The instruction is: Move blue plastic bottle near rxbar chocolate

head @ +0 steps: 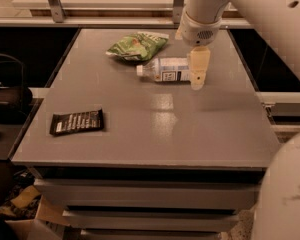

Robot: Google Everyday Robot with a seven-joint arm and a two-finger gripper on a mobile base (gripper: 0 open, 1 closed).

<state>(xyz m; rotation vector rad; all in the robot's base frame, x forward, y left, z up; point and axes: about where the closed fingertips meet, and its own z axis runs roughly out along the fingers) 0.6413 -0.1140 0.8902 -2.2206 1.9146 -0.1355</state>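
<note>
The blue plastic bottle [166, 69] lies on its side on the far middle of the grey table [155, 124], white cap pointing left. The rxbar chocolate [76, 122], a flat dark wrapper with pale lettering, lies near the table's front left. My gripper [198, 74] hangs from the white arm over the bottle's right end, its pale fingers covering the bottle's base.
A green crinkled bag [136, 46] lies just behind and left of the bottle. Drawers run below the table front. A metal rail frame stands behind the table. Part of the robot's white body fills the lower right corner.
</note>
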